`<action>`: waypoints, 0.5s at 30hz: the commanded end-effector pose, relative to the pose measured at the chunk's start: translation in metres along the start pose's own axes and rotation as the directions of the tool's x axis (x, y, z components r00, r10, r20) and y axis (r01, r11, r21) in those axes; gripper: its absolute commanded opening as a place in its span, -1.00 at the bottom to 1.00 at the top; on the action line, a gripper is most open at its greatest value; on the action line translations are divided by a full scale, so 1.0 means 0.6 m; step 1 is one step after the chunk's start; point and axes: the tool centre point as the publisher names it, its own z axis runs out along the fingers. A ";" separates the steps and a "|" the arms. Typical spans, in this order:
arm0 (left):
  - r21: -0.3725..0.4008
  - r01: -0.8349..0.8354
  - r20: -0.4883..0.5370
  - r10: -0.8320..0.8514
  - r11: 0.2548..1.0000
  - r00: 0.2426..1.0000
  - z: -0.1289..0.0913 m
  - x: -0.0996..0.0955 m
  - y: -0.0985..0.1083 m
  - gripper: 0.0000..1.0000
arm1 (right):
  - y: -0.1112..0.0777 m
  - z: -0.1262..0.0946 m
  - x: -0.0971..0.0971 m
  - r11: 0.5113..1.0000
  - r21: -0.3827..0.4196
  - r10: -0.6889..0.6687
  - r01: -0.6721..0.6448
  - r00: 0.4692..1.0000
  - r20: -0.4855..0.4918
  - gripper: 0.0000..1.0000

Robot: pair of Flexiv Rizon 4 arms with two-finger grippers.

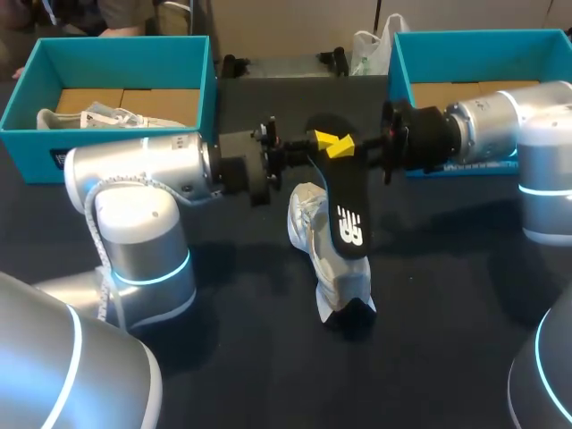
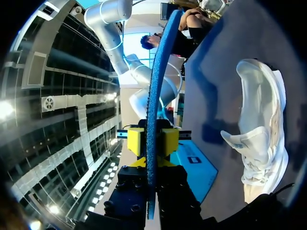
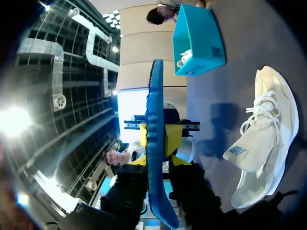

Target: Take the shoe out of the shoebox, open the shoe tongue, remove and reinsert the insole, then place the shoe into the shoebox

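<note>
Insole (image 1: 349, 214) pinched by left gripper (image 2: 153, 141) and right gripper (image 3: 158, 139), above shoe (image 1: 340, 277).

The shoe (image 1: 331, 268) lies mid-table (image 1: 250, 349), under the insole (image 1: 347, 210), which the left gripper (image 2: 152, 141) and right gripper (image 3: 157, 139) pinch from opposite sides. The left shoebox (image 1: 116, 41) stands at the back left with a second shoe (image 1: 98, 118) in it, and the right shoebox (image 1: 474, 37) at the back right.

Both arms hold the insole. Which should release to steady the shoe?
Left, likely: left gripper and right gripper are both shut on the insole, but the shoe lies slightly toward the left arm.
</note>
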 end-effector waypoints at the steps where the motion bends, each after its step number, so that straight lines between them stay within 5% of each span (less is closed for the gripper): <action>1: 0.009 0.004 -0.021 -0.004 1.000 1.000 -0.008 -0.001 0.007 -1.00 | -0.025 -0.013 0.004 0.999 -0.031 -0.006 0.007 1.000 0.016 1.00; 15: 0.015 0.070 -0.091 -0.068 0.997 0.994 -0.049 0.015 0.003 -1.00 | -0.071 -0.081 -0.009 0.995 -0.101 0.007 0.000 0.997 0.075 1.00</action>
